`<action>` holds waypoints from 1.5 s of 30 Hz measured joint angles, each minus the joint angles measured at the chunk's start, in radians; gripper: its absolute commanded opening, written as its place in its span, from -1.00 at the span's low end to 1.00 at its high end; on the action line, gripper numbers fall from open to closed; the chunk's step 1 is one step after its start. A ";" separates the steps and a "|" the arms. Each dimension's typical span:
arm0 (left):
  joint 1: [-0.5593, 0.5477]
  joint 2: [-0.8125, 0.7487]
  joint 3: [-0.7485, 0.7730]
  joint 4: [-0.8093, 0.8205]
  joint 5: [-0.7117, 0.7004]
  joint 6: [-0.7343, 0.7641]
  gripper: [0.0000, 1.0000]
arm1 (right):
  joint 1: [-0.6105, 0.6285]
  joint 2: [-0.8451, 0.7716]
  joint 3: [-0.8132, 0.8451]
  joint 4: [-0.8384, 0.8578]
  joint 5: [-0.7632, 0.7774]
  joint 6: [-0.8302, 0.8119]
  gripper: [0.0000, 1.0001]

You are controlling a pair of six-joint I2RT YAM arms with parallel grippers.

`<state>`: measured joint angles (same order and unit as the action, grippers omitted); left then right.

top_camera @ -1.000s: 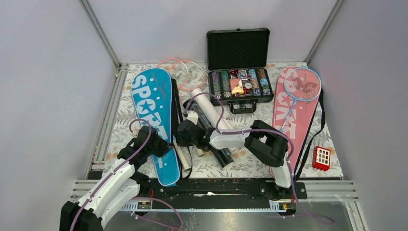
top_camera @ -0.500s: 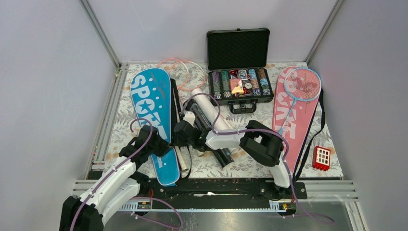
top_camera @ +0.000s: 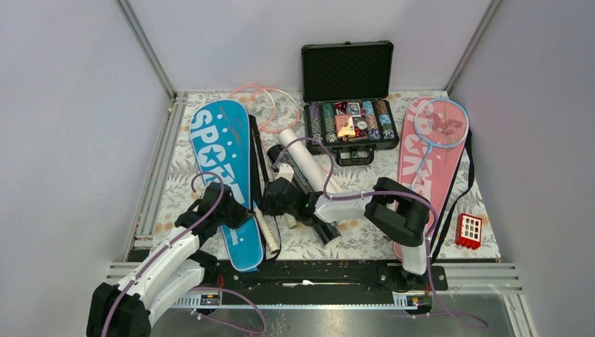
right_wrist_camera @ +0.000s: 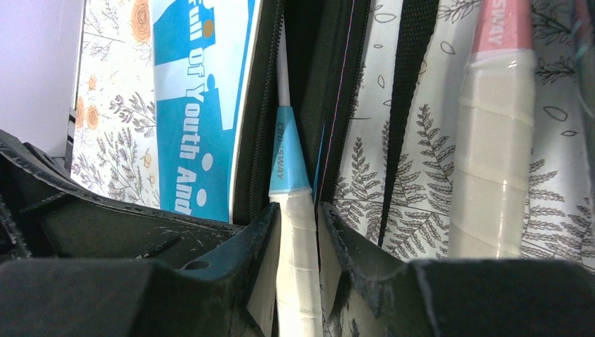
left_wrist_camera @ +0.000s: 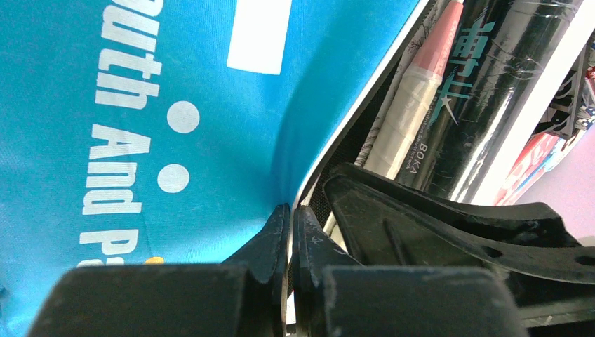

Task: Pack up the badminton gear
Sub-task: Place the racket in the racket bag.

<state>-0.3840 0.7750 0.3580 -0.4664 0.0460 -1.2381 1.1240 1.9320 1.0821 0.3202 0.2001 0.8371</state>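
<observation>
While my left gripper (left_wrist_camera: 290, 217) pinches the blue cover (left_wrist_camera: 140, 105), my right gripper (right_wrist_camera: 300, 210) is closing on the racket handle (right_wrist_camera: 296, 281); bagging it, I reckon. Next, push deeper.

tubes (top_camera: 298, 151) crowd centre, case (top_camera: 347, 70) behind, probably tight

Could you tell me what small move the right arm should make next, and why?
Probably it should slide the white racket handle a little deeper into the blue cover. The right pincer is closing on that handle, and the racket's shaft runs up into the cover's open zip. The left pincer pinches the cover's edge beside that opening, which should steady it.
</observation>
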 measured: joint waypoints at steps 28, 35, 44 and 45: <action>0.000 0.002 -0.001 0.013 -0.005 0.006 -1.00 | -0.004 0.159 0.121 0.014 0.016 0.058 -1.00; 0.000 -0.020 0.010 0.016 0.006 -0.014 -1.00 | -0.034 0.054 0.050 0.050 -0.020 -0.023 -1.00; -0.008 -0.144 0.115 0.016 0.085 -0.062 -1.00 | -0.057 -0.243 0.074 -0.082 0.000 -0.178 -1.00; -0.008 -0.161 0.120 0.012 0.081 -0.064 -1.00 | -0.057 -0.251 0.088 -0.092 -0.002 -0.193 -1.00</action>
<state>-0.3920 0.6140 0.4782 -0.4545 0.1272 -1.3018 1.0668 1.6806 1.1702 0.2287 0.1978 0.6441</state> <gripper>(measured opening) 0.018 0.020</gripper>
